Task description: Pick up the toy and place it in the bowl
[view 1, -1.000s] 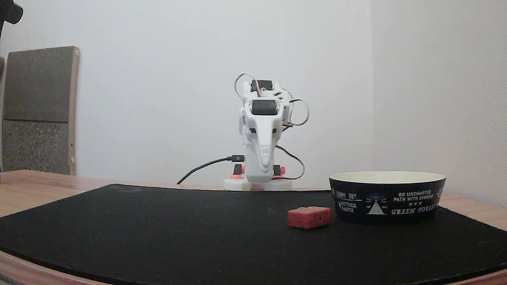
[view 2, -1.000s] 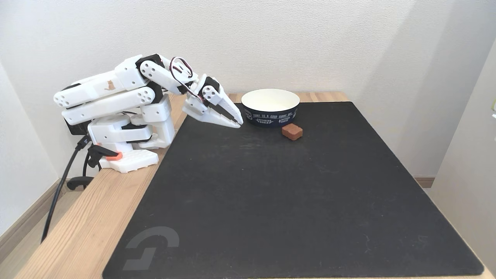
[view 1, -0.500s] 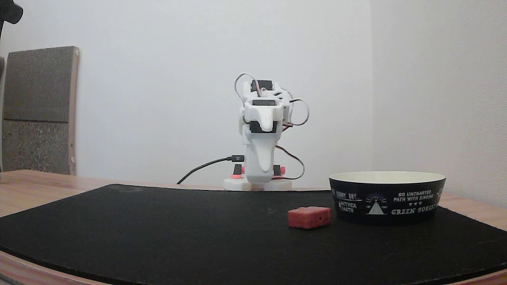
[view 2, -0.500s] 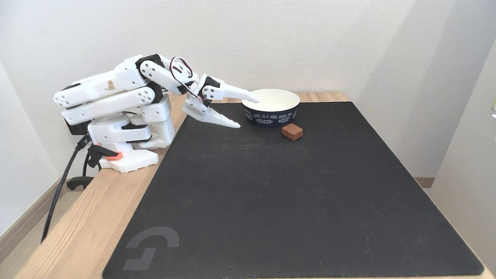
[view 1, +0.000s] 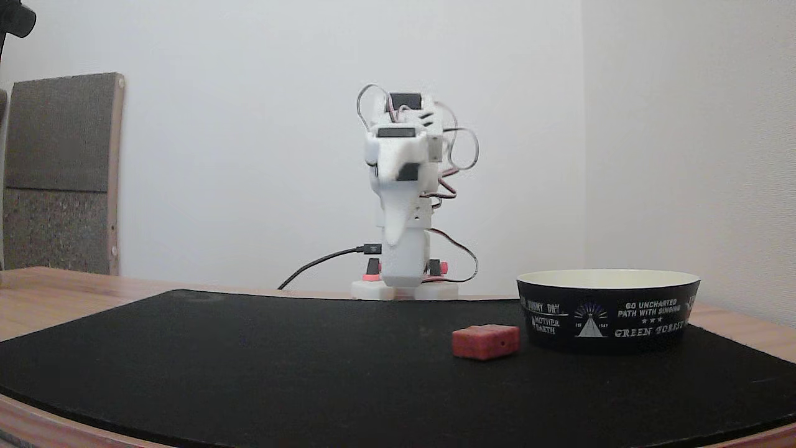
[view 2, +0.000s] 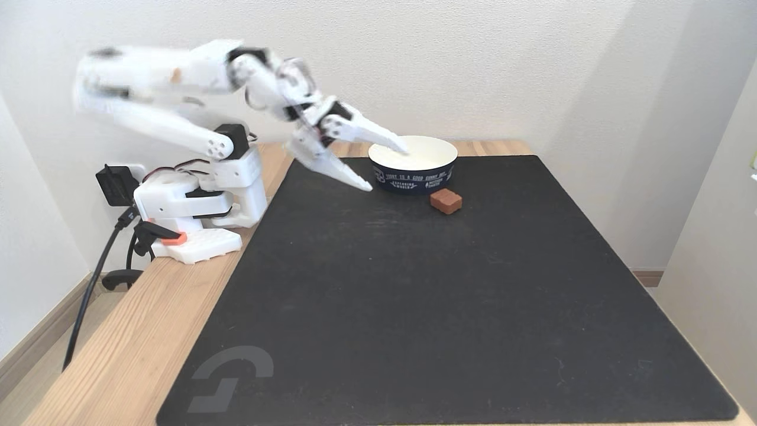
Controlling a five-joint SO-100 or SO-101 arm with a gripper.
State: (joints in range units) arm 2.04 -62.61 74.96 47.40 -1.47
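Lifting off its rest, the gripper [view 2: 387, 167] has spread wide and starts reaching toward the toy [view 2: 446, 201] at the bowl's [view 2: 414, 177] five o'clock.

I see the toy [view 1: 485, 342] lying flat on the black mat [view 1: 249, 373], just left of the bowl [view 1: 608, 309], apparently not touching it. The white arm [view 1: 403, 186] stands behind at the mat's far edge, facing me, slightly blurred. Its gripper [view 1: 394, 239] points down; I cannot judge the jaw gap.
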